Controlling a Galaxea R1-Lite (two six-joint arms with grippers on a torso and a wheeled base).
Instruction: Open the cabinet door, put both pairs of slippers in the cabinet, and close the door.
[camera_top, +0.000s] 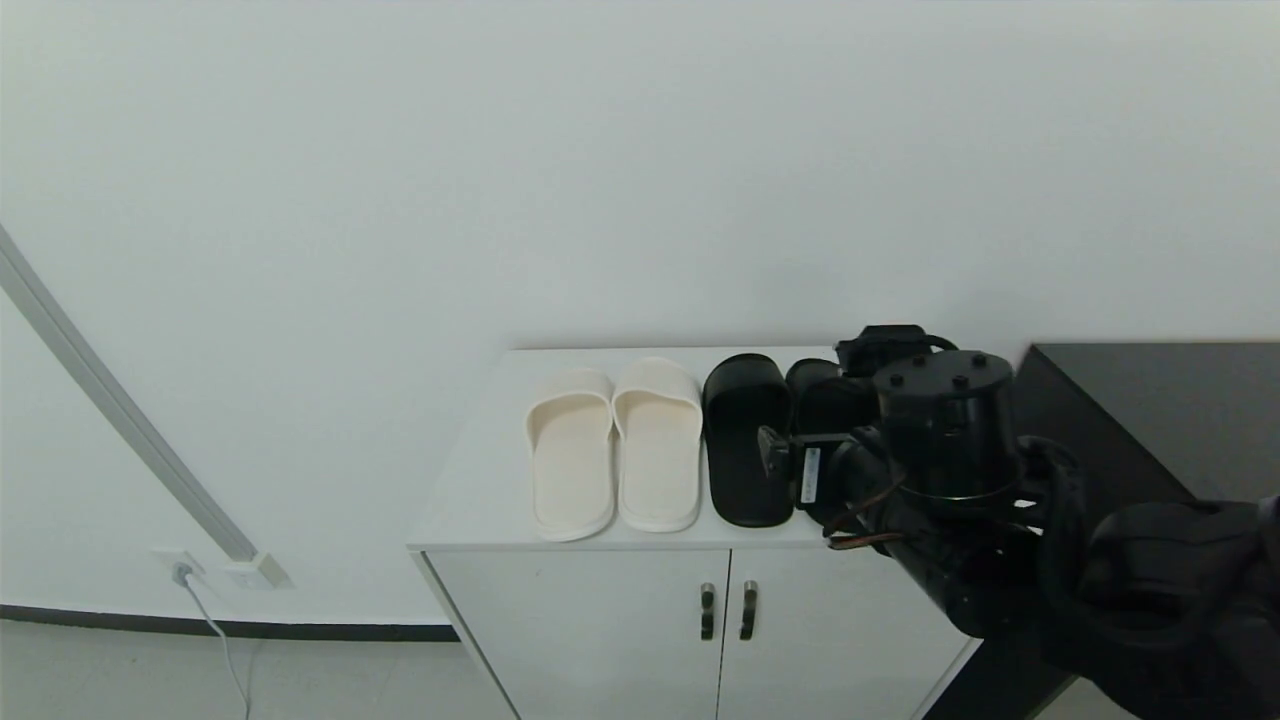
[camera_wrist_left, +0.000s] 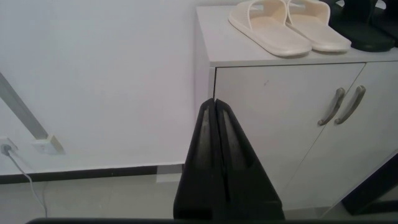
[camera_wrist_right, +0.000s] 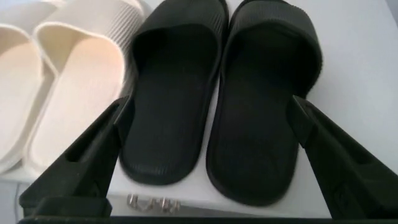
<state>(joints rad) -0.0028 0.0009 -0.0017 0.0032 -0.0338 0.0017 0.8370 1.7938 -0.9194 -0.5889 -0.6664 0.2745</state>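
Head view: white cabinet (camera_top: 470, 490) against the wall, both doors (camera_top: 600, 640) shut, 2 handles (camera_top: 707, 610) side by side at the centre seam. On top, white slippers (camera_top: 612, 450) sit as a pair, toes to the wall. Black slippers (camera_top: 745, 440) are just beside them on the robot's right, one partly hidden behind the right arm (camera_top: 940, 440), which hangs over that end of the top. Wall socket (camera_top: 180, 568) w/ cable is low on the left.

Left wrist view: left gripper (camera_wrist_left: 215, 104) is clenched, fingers pressed flat together, nothing in it. It sits low, off the cabinet's left front corner, apart from it.

Right wrist view: right gripper (camera_wrist_right: 208, 115) is spread wide and empty over the black pair, one finger at each outer side. Can't tell if the fingers touch the slippers. White pair is beside the black pair.
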